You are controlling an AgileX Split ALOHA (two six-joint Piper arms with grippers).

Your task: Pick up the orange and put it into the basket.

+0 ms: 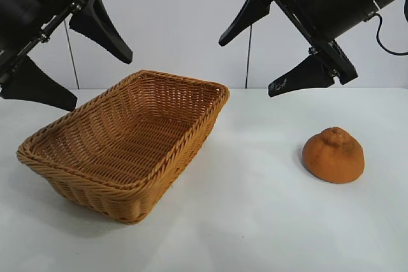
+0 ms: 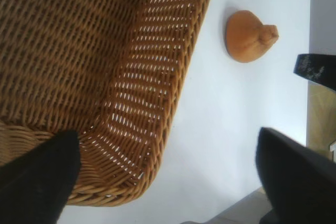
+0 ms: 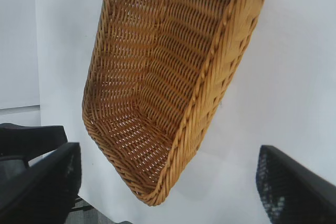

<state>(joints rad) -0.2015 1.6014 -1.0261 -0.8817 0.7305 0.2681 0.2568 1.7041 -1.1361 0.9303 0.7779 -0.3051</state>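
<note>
White table (image 1: 268, 221): orange (image 2: 249, 36) outside right-wrist view.

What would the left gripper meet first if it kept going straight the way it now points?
Probably the wicker basket: the open left gripper aims down over its near corner, between rim and bare table. Depth is unclear. The orange lies off that line.

basket (image 1: 127, 151): table (image 1: 255, 221), 9 o'clock side | orange (image 1: 333, 155): 3 o'clock, well apart | left gripper (image 1: 70, 62): 10 o'clock, raised, jaws spread | right gripper (image 1: 271, 55): 1 o'clock, raised, jaws spread
</note>
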